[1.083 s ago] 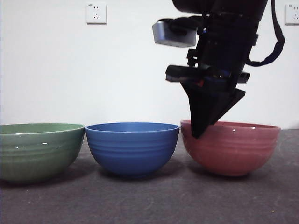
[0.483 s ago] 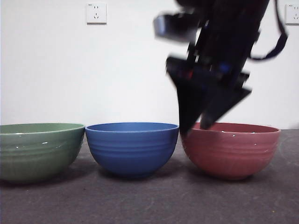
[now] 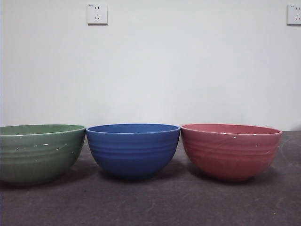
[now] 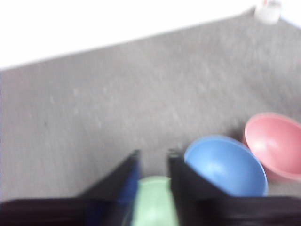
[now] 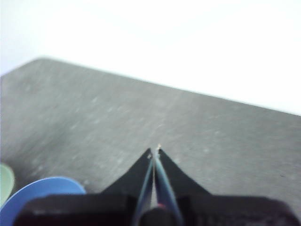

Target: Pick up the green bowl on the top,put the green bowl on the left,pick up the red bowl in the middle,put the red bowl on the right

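Note:
Three bowls stand in a row on the dark table in the front view: the green bowl [image 3: 40, 153] on the left, a blue bowl [image 3: 133, 149] in the middle and the red bowl [image 3: 230, 150] on the right. Neighbouring rims nearly touch. No arm shows in the front view. My left gripper [image 4: 154, 154] hangs open high above the green bowl [image 4: 153, 207], with the blue bowl [image 4: 225, 167] and the red bowl [image 4: 275, 141] beside it. My right gripper [image 5: 155, 149] is shut on nothing, high over the table, with the blue bowl [image 5: 37, 193] and a sliver of the green bowl [image 5: 4, 181] at the picture's edge.
A white wall with two sockets [image 3: 97, 13] rises behind the bowls. A small white object [image 4: 268, 10] stands at the table's far corner in the left wrist view. Bare table [image 3: 155, 202] lies in front of the bowls.
The arm whose gripper stood at the red bowl's near rim kept its jaws shut and rose out of the front view. The red bowl stays on the table at the right.

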`<state>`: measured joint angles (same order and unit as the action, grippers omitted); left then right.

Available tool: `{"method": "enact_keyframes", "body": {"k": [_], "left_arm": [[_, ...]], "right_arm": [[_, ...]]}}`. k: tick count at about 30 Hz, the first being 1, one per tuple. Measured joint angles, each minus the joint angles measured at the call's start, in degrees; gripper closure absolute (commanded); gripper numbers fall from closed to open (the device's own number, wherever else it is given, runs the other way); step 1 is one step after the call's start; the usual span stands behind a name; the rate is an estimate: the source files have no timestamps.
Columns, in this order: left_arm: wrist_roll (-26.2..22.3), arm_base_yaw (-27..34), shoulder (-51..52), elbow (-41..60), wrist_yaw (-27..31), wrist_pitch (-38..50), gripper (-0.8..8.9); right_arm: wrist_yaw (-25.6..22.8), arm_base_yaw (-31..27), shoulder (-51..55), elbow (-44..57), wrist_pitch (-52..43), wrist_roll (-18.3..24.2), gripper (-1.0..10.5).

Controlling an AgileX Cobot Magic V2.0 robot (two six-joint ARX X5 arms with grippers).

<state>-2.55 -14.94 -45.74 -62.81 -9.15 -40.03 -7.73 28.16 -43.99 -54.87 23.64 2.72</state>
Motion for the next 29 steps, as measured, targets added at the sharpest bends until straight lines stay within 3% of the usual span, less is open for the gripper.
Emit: {"method": "enact_keyframes", "body": {"k": [5, 10, 15, 29], "left_arm": [[0.28, 0.00, 6.19, 9.33, 0.02, 7.74, 8.22], [0.70, 0.00, 13.35, 20.94, 0.02, 14.49, 8.21], [1.09, 0.00, 14.62, 22.97, 0.00, 11.26, 8.17], [1.11, -0.02, 14.49, 22.97, 0.00, 6.21, 8.17]], "right_arm": [[-0.26, -2.67, 9.55, 10.99, -5.07, -2.27, 9.6], [-3.80, -2.67, 17.77, 21.14, -9.29, -4.85, 9.6], [-7.61, -2.67, 17.62, 21.46, -9.51, -6.62, 9.4], [-10.29, -2.67, 17.55, 21.46, -9.07, -7.28, 9.4]]}}
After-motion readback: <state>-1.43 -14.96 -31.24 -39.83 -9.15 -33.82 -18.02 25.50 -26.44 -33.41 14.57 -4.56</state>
